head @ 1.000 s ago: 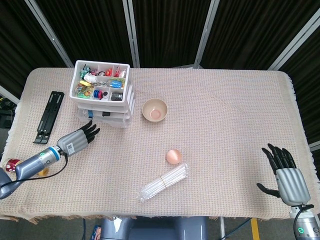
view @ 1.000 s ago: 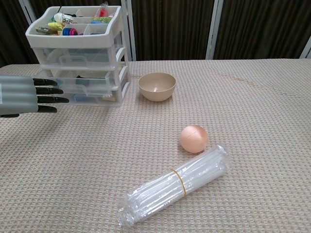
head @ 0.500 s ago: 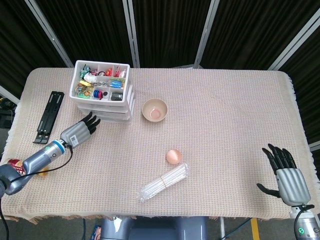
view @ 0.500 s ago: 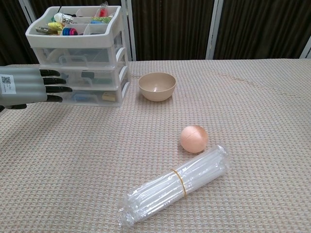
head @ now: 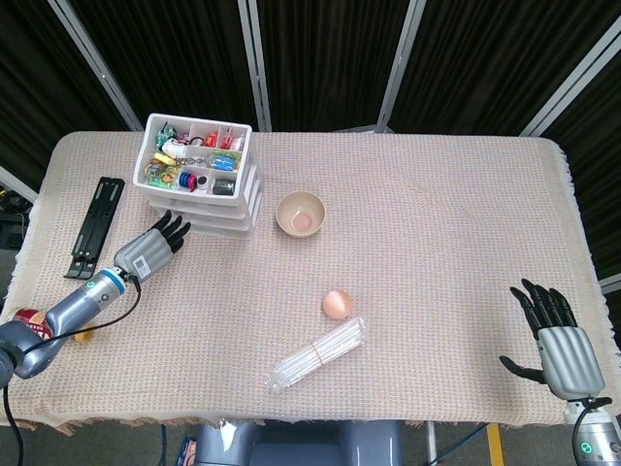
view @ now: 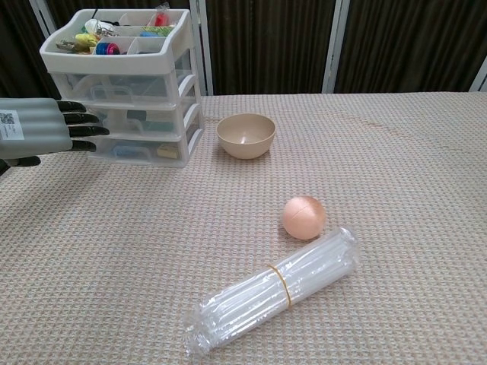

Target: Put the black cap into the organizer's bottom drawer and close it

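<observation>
The white organizer [head: 199, 184] [view: 125, 84] stands at the table's back left, its top tray full of small colourful items. Its bottom drawer [view: 141, 150] sits pushed in, flush with the two drawers above. My left hand [head: 147, 250] [view: 34, 131] is stretched out flat and holds nothing, with its fingertips [view: 85, 131] against the organizer's lower front. I cannot make out the black cap through the clear drawer fronts. My right hand [head: 555, 335] rests with fingers apart and nothing in it near the table's front right corner, outside the chest view.
A beige bowl [head: 301, 214] [view: 246, 135] sits right of the organizer. A peach ball [head: 337, 303] [view: 305, 217] and a bundle of clear straws [head: 317, 354] [view: 274, 293] lie mid-table. A black folding stand [head: 95, 225] and a red can [head: 21, 318] are at the left edge.
My left hand moved forward against the organizer, and the middle drawer, which stood pulled out, slid in. The organizer shifted slightly back. The right hand stayed put.
</observation>
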You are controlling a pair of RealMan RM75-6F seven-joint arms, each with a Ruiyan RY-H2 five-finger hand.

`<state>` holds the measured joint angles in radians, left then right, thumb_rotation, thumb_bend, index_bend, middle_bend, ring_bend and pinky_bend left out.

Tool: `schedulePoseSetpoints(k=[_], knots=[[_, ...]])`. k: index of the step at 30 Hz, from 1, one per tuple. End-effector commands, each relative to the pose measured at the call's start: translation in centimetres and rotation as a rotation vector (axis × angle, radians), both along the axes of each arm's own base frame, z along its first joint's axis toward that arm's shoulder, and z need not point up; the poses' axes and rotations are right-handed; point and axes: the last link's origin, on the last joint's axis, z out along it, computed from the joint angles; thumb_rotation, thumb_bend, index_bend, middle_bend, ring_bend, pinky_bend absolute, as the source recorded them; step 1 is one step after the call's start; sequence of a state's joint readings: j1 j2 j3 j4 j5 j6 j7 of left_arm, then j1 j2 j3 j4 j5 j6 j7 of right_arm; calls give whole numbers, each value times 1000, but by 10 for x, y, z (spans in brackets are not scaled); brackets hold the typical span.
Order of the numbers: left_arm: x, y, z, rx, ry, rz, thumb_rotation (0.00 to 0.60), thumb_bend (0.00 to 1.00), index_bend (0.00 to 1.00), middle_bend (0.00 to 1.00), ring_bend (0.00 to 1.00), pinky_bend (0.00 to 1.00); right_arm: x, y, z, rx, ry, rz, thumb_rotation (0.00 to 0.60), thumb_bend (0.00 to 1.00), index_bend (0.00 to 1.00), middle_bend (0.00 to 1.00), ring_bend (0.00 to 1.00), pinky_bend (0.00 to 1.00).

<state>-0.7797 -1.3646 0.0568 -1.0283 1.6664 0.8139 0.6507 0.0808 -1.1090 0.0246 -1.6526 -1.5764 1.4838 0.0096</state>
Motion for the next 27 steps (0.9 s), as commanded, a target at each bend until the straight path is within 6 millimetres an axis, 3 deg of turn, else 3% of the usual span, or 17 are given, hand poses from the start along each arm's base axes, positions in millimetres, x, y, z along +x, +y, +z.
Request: schedulePoseSetpoints(k=[1,8,13,18,27], knots=[[3,-19,9,-13,-76,-7,600,372,159,0,0,59,0,0,0,1,0,0,600,37,85,0,0,0],[1,-83,43,76,-362,75,600,352,145,0,0,52,1,1,0,-2,6,6,600,37,85,0,0,0],[-2,-134,65,215,-656,234,600,285,114,0,0,16,1,1,-2,-2,10,4,600,36,85,0,0,0],[-2,-171,81,298,-872,359,600,198,35,0,0,0,2,0,-2,-3,16,9,600,36,85,0,0,0],[-19,-221,93,394,-992,414,600,115,0,0,0,0,3,1,-3,-5,19,19,600,37,84,0,0,0]])
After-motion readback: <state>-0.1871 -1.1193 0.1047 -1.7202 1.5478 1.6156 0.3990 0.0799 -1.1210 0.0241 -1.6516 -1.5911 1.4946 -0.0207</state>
